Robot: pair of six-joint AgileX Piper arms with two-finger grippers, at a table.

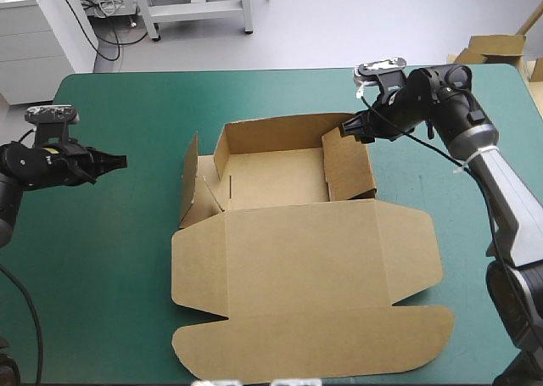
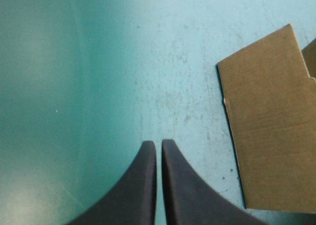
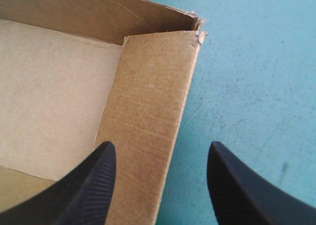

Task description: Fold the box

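High view: brown box (image 1: 288, 250), walls raised, lid flat; right gripper (image 1: 345, 130) spread above its right wall; left gripper (image 1: 121, 159) clenched over open teal-green cover (image 1: 102, 267).

box (image 1: 297, 259): 1 | left end effector (image 1: 121, 159): 1 | right end effector (image 1: 344, 130): 1

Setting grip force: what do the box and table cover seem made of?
The box: brown corrugated board, matte, with faint ribbing and a frayed cut corner. The table cover: teal-green, smooth, softly glossy, lightly scuffed; probably vinyl or rubber, though that is uncertain.
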